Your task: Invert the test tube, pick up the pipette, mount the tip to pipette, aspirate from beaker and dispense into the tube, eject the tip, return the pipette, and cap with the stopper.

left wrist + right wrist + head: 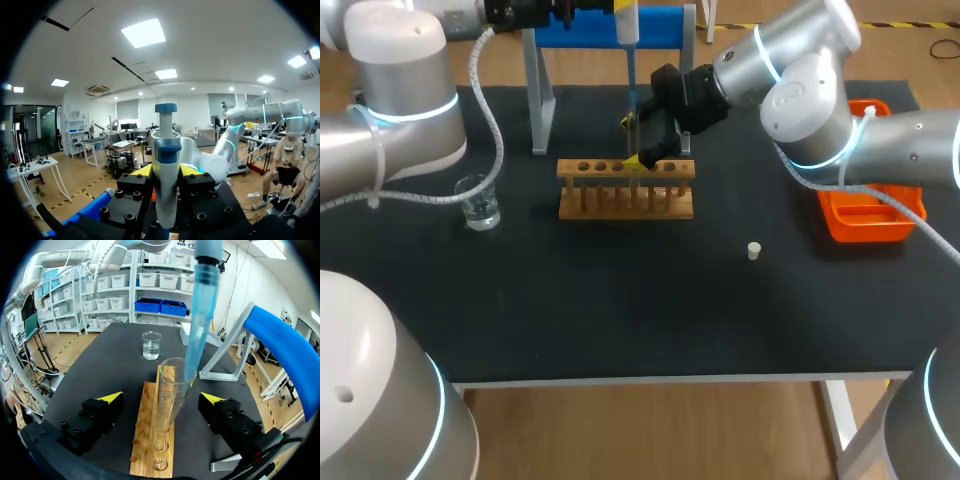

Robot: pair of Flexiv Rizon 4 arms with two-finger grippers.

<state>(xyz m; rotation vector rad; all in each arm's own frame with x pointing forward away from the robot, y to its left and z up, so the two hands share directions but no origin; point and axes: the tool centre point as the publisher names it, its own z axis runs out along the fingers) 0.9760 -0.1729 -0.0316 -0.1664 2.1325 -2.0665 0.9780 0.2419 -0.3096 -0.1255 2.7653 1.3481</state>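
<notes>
Stopper [754, 251] lies nearest us on the table [620, 320]. Our right wrist view shows the test tube [170, 390] standing in the rack [150, 440] between the released fingers of our right gripper [162, 398], with the tip of the pipette [200, 315] in its mouth. Farther off, the left wrist view shows our left gripper [165, 171] clenching the pipette.

Black matte table [620, 310] with a thin pale front edge fills most of the head view, one white metal leg [842, 420] showing under its front right corner, and wood-tone floor [650, 430] visible below that edge and behind the table's far side.
</notes>
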